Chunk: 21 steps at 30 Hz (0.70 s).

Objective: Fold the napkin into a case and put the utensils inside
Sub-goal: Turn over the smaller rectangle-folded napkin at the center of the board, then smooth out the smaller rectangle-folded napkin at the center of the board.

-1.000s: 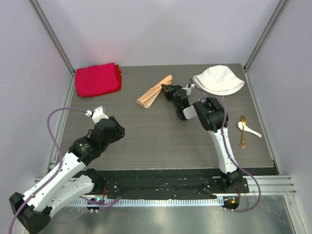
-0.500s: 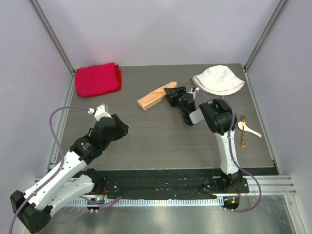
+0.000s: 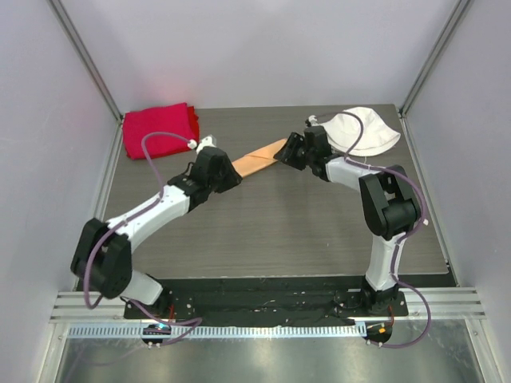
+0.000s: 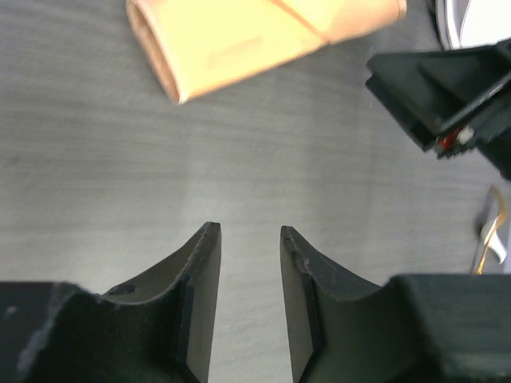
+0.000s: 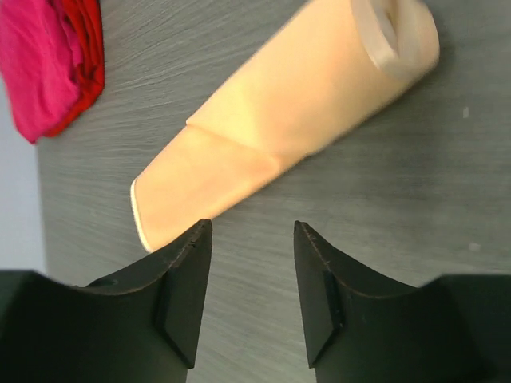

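The left claw (image 4: 249, 231) and the right claw (image 5: 252, 226) are both open and hold nothing, one near each end of the peach case (image 3: 257, 158) lying flat on the worktop (image 3: 263, 231), with a red cloth (image 3: 158, 130) and white hat (image 3: 363, 132) behind.

Grey wood-grain table (image 3: 263, 231) — peach case (image 3: 257, 159), red cloth (image 3: 158, 130), white hat (image 3: 363, 132)

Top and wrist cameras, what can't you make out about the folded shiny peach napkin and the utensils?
Small white spoon and gold fork: absent from the top view, probably behind the right arm's elbow; a sliver at the left wrist view's right edge.
Folded shiny peach satin napkin: cut by the top edge in both wrist views; pocket opening unclear.
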{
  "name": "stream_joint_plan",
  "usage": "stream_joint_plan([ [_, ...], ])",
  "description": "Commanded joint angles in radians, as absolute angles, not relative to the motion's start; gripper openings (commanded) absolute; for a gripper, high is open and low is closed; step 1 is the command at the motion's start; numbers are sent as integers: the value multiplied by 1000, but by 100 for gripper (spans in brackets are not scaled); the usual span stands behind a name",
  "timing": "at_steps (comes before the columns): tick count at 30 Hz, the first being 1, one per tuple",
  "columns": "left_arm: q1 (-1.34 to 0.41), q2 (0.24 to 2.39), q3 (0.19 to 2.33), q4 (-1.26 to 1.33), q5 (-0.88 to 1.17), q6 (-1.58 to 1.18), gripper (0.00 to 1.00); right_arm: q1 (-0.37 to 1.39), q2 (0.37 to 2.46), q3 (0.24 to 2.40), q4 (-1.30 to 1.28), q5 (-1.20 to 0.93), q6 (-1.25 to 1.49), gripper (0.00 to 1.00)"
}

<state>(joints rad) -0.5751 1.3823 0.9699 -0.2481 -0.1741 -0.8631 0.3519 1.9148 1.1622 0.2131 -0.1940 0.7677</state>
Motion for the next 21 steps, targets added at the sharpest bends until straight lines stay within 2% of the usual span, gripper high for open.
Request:
stream_joint_plan([
  [1,-517,1541,1075,-72,-74,-888,36,344,1950,1363,22,-201,437,50],
  [6,-491,1701,1193,-34,-41,-873,29,322,2026,1543,7,-244,388,47],
  [8,-473,1772,1213,-22,-34,-888,24,305,2109,1647,6,-337,399,44],
  [9,-451,1790,1221,-5,-8,-908,23,302,2137,1676,-20,-351,405,38],
  [13,-410,1912,1261,58,96,-917,20,291,2243,1798,-45,-428,408,27],
  [14,-399,1936,1273,67,116,-916,19,287,2275,1801,-20,-474,417,22],
  [17,-382,2002,1315,42,144,-896,17,268,2305,1784,33,-505,451,14],
  [21,-371,2045,1316,23,152,-876,17,245,2286,1668,129,-526,477,11],
])
